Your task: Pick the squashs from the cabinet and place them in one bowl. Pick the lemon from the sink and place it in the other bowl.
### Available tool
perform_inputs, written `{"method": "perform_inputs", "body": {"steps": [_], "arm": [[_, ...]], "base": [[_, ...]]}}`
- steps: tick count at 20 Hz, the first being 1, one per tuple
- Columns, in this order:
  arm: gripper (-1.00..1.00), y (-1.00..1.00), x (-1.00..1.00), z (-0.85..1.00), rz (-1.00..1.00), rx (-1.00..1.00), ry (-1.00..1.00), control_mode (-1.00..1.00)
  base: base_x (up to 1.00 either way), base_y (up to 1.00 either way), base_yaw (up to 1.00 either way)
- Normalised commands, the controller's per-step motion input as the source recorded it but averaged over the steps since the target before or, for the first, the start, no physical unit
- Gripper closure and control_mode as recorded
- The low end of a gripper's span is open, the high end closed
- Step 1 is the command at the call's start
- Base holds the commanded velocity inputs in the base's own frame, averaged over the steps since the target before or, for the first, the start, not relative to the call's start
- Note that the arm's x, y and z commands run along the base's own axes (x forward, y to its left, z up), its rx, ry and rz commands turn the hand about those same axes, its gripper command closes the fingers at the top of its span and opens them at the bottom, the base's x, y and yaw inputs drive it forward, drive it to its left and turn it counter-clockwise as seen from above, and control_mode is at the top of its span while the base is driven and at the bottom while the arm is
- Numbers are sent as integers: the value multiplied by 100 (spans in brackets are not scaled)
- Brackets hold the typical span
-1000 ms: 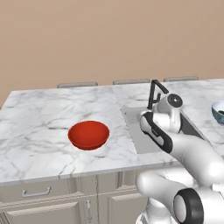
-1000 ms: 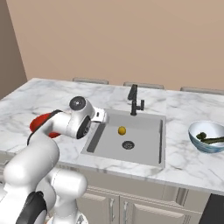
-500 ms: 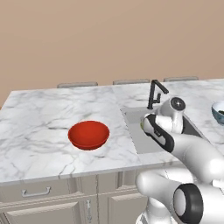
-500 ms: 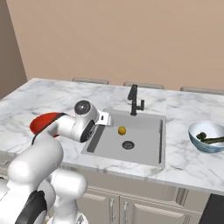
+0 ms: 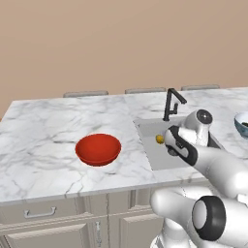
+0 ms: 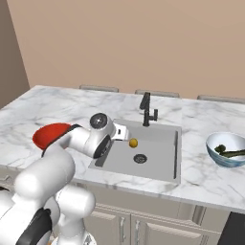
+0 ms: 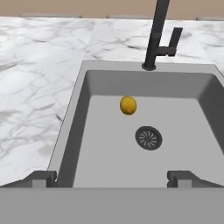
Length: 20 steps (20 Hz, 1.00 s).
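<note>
A white marble counter [image 5: 48, 131] veined in grey runs the width of the room, backed by a plain tan wall [image 5: 97, 43]. Beige drawers and cabinet doors [image 5: 72, 223] sit under it. Three grey chair tops [image 6: 98, 88] peek over the far edge. The grey sink [image 7: 78, 131] is sunk into the counter, a black faucet [image 7: 157, 35] standing at its back rim and a round drain [image 7: 148, 138] in its floor.

The lemon [image 7: 128, 105] lies on the sink floor, just beside the drain, toward the faucet side. The red bowl [image 5: 98, 149] sits on the marble to the left of the sink, well apart from it. The pale bowl [image 6: 226, 149] stands on the counter right of the sink, and dark green squash [image 6: 228, 152] lies in it.

The arm reaches over the near left part of the sink, the gripper [image 7: 112, 177] hanging above the basin with its jaws spread wide and nothing between them, clear of the lemon.
</note>
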Motion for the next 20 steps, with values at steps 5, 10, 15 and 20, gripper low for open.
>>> {"method": "perform_inputs", "body": {"steps": [5,10,15,20], "arm": [[-100,-24,0,-21,0,0,0,-100],[-100,-19,10,-31,1,8,0,-100],[-100,-20,19,-17,3,14,0,-100],[-100,-4,18,0,1,2,0,-100]], "base": [[0,0,0],[0,0,0],[0,0,0],[0,0,0]]}}
